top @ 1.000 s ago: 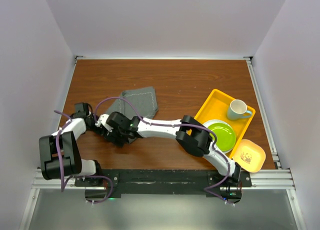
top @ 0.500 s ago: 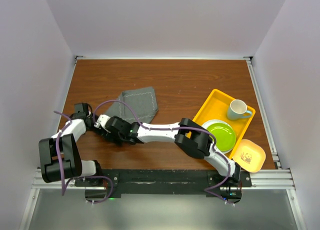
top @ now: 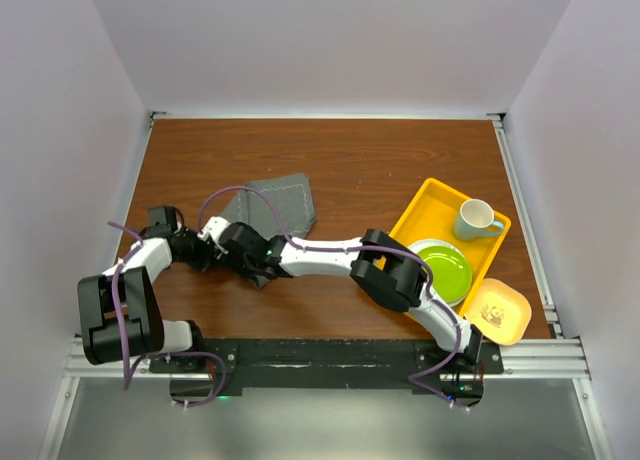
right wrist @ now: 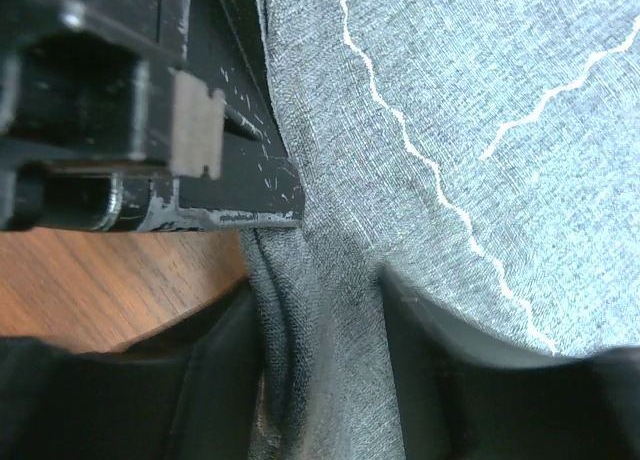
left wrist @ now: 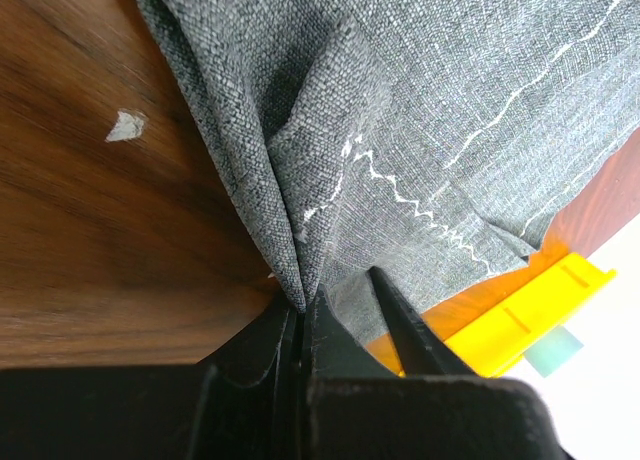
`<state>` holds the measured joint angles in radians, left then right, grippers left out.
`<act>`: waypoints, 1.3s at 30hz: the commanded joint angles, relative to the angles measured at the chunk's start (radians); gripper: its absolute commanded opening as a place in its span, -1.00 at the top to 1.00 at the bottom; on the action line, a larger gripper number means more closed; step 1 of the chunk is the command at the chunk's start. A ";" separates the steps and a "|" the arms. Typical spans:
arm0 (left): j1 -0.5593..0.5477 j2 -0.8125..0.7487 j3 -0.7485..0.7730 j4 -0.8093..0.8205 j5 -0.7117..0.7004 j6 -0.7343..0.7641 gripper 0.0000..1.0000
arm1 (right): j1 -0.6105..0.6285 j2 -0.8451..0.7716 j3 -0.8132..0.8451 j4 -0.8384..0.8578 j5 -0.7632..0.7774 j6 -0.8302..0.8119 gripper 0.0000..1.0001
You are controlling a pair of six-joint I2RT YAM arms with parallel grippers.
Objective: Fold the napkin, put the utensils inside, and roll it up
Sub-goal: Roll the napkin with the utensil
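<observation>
The dark grey napkin (top: pixel 282 202) lies partly folded on the wooden table, left of centre. My left gripper (top: pixel 205 252) is shut on its near-left edge; the left wrist view shows the cloth (left wrist: pixel 450 100) pinched at the closed tips (left wrist: pixel 300 308). My right gripper (top: pixel 228 245) is right beside it. In the right wrist view its jaws (right wrist: pixel 320 285) stand open around a bunched fold of the napkin (right wrist: pixel 450 100), which fills the gap between them. The left gripper's scuffed black finger (right wrist: pixel 200 160) is just beyond. The utensils are out of view.
A yellow tray (top: pixel 425 205) at the right holds a pale green mug (top: pixel 478 220) and a green plate (top: pixel 445 270). A small yellow dish (top: pixel 498 312) sits beside it. The tray's corner (left wrist: pixel 530 310) shows past the cloth. A white fleck (left wrist: pixel 125 127) lies on the wood.
My right gripper's jaws have narrowed around the napkin fold, and its wrist has shifted slightly away from the near edge. The left gripper has kept its hold.
</observation>
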<state>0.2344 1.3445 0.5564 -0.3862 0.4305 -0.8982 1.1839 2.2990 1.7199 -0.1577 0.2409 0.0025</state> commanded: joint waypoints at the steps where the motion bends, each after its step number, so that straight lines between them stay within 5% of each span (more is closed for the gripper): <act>1: 0.009 0.004 0.017 -0.005 0.022 0.021 1.00 | -0.021 0.042 -0.037 -0.068 -0.072 0.047 0.23; 8: 0.009 0.021 0.088 -0.016 0.011 0.097 0.99 | -0.089 0.062 0.019 -0.138 -0.294 0.147 0.85; 14: 0.009 -0.060 0.131 0.012 -0.003 0.176 0.23 | -0.230 0.071 0.047 -0.129 -0.693 0.293 1.00; 17: 0.005 -0.090 0.155 0.012 0.004 0.208 0.14 | -0.276 0.097 0.055 -0.094 -0.861 0.359 1.00; 24: -0.003 -0.120 0.085 0.128 0.124 0.230 0.36 | -0.372 0.177 -0.002 0.078 -1.072 0.582 1.00; 29: -0.041 -0.113 -0.036 0.348 0.232 0.124 0.63 | -0.417 0.214 -0.037 0.184 -1.091 0.730 1.00; 39: -0.121 0.042 -0.141 0.795 0.246 -0.001 0.79 | -0.458 0.238 -0.104 0.233 -1.075 0.842 1.00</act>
<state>0.1291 1.3369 0.4335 0.1459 0.6506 -0.8337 0.7582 2.4664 1.6848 0.0959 -0.8955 0.7776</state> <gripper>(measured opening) 0.111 0.077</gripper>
